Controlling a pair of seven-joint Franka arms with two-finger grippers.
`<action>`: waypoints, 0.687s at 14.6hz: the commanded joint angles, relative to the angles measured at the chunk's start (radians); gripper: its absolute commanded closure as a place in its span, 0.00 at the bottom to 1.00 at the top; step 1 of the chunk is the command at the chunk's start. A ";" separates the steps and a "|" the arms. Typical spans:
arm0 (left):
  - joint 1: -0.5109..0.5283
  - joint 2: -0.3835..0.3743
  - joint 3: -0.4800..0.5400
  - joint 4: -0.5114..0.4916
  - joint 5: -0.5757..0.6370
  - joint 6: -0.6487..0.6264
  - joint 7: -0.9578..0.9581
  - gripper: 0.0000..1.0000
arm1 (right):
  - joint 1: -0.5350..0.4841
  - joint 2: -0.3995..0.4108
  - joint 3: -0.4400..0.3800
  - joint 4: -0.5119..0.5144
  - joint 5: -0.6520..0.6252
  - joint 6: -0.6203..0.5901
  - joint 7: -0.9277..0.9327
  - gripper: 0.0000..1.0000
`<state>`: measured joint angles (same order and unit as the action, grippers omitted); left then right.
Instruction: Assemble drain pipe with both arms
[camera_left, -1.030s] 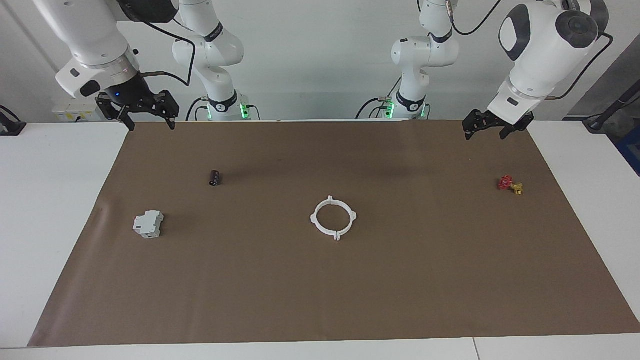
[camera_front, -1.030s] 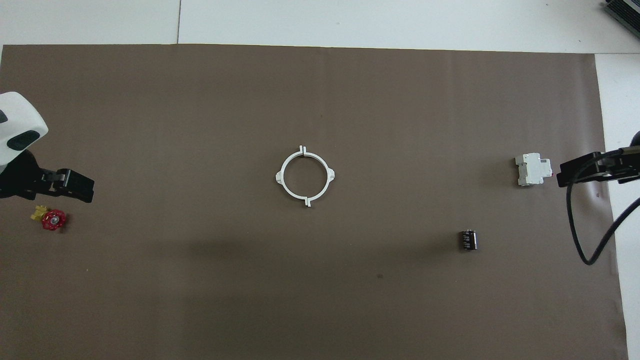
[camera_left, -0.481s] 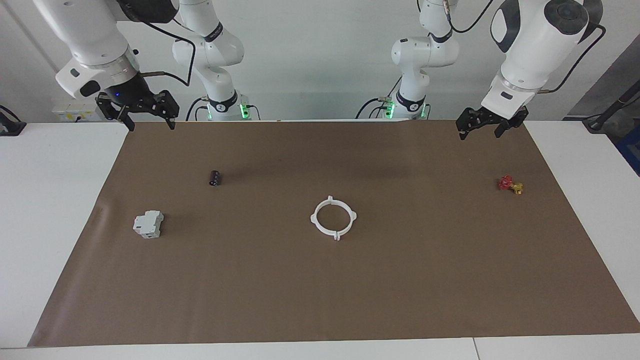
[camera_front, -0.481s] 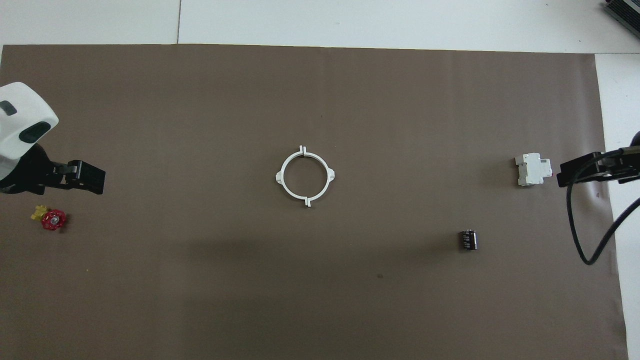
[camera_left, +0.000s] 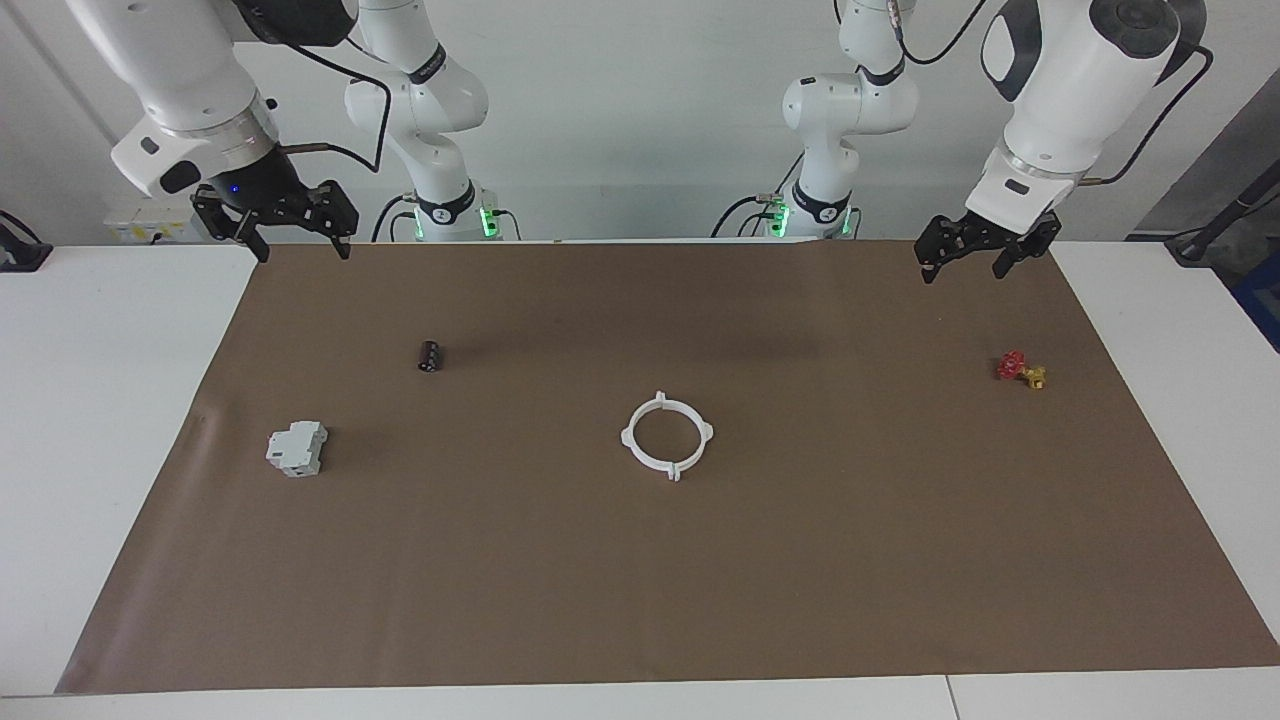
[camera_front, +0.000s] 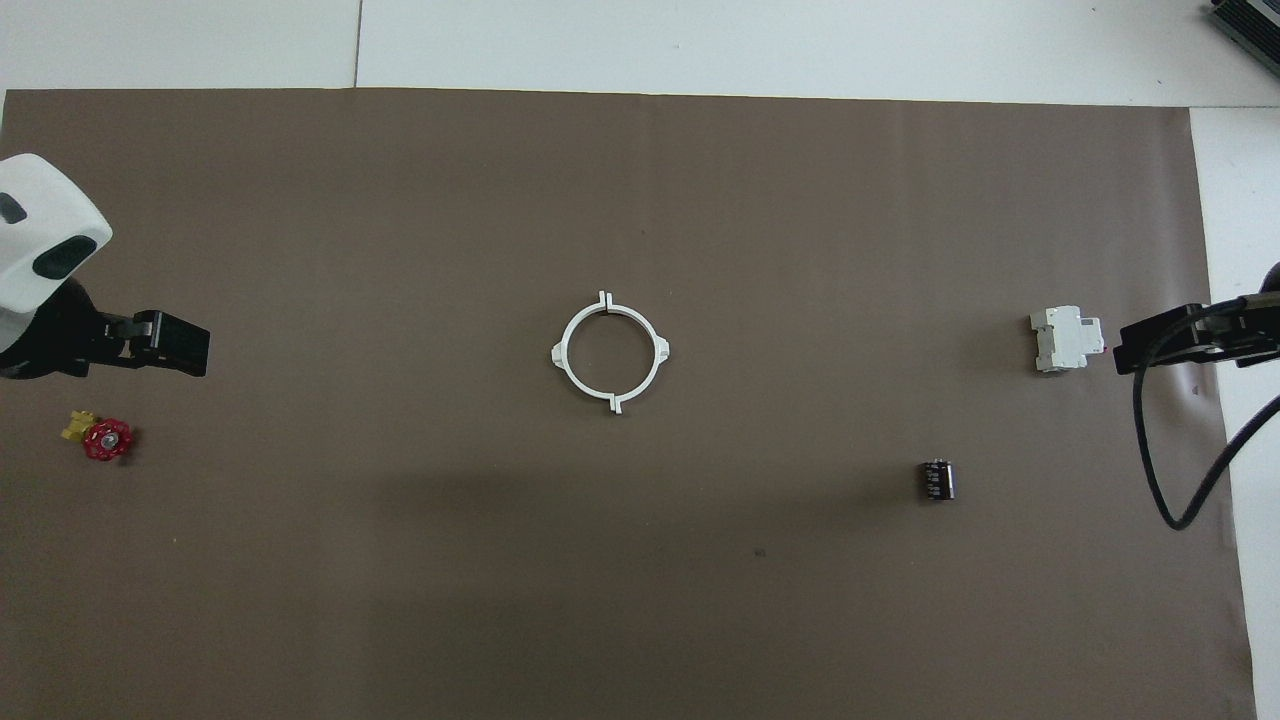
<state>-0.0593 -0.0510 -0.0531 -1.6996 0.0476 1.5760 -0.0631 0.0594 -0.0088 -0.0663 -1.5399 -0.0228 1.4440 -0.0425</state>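
White table (camera_left: 120, 420) carries brown paper sheet (camera_left: 640, 580) covering most of its top. Plain pale wall (camera_left: 640, 120) at robots' end. Even, soft light; faint shadows on sheet.

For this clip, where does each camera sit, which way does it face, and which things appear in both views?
Facing view: high across the table, facing the robots; both arms show in part, left gripper and right gripper raised and open.
Overhead view: high above the robots' end, looking steeply down; only the grippers and wrists show at the side edges.
Shared: the drain pipe ring, red-and-yellow valve, grey-white block, dark cylinder.
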 joint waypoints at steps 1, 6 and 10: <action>0.004 -0.010 0.002 -0.003 -0.012 0.012 -0.006 0.00 | -0.009 -0.022 0.005 -0.020 0.012 -0.005 0.013 0.00; 0.004 -0.012 0.002 -0.002 -0.012 0.003 -0.011 0.00 | -0.009 -0.022 0.005 -0.020 0.012 -0.005 0.015 0.00; 0.003 -0.013 0.002 0.000 -0.012 -0.013 -0.012 0.00 | -0.009 -0.022 0.005 -0.020 0.012 -0.005 0.016 0.00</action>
<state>-0.0593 -0.0510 -0.0516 -1.6996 0.0476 1.5763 -0.0639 0.0594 -0.0088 -0.0663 -1.5399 -0.0228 1.4440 -0.0425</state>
